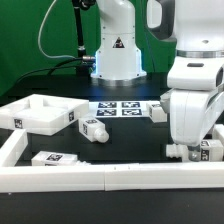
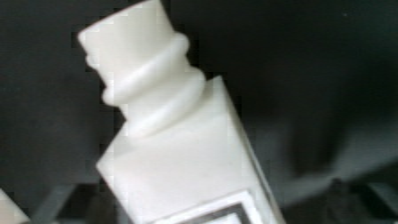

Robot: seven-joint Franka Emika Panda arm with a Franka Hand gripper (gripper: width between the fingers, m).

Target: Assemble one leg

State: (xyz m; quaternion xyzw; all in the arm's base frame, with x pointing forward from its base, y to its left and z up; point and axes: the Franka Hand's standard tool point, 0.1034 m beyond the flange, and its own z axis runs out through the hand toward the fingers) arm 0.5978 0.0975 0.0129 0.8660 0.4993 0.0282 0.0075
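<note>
Where the arm stands low at the exterior view's right, the gripper (image 1: 186,146) is held close over the table (image 1: 130,145), and the leg (image 1: 207,150) is seen just beside and partly under it, down at the table's surface. In the wrist view this leg is shown very near below the gripper, tilted, with its threaded screw (image 2: 146,65) at the end far from the gripper and a tag (image 2: 210,212) at the near end. The gripper is spread, not pressed onto the leg, though its fingertips are hidden behind the hand in the exterior view and are blurred in the wrist view. A second leg (image 1: 160,113) is laid near the gripper, toward the exterior view's left and farther back, just beside the marker board (image 1: 120,108). A third leg (image 1: 93,128) and a fourth leg (image 1: 55,158) are laid well apart from the gripper on that same side, and the square part (image 1: 40,113) is found farthest from it.
</note>
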